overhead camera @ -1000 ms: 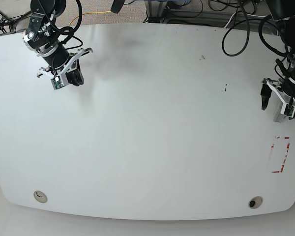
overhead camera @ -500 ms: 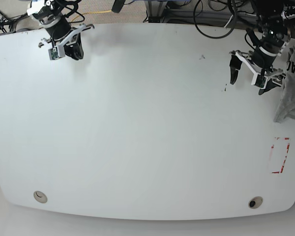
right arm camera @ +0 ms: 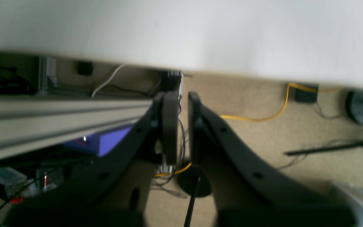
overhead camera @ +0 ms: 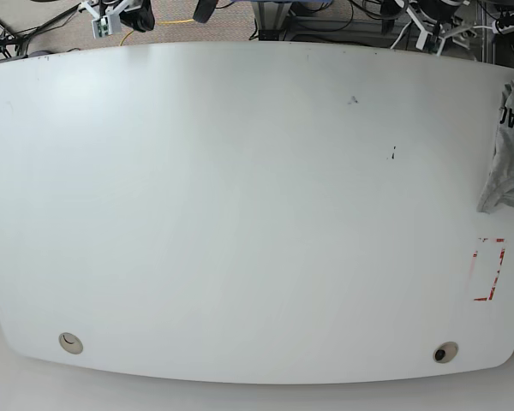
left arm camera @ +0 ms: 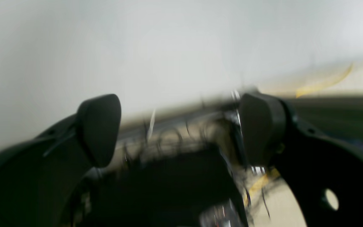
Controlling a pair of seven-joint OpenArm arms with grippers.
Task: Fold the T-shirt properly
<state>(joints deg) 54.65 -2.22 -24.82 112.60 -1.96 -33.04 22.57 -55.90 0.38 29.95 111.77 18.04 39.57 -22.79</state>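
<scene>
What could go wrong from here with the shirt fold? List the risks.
1. The T-shirt lies crumpled at the table's right edge, partly out of frame; it may slip off or be hard to reach.
2. Both arms sit beyond the far edge: the left gripper is open and the right gripper shut, so a long approach comes before any grasp.
3. The left wrist view is blurred, so aiming could be poor.

Grey T-shirt (overhead camera: 507, 163), seemingly black-lettered; white table (overhead camera: 240, 214)
</scene>
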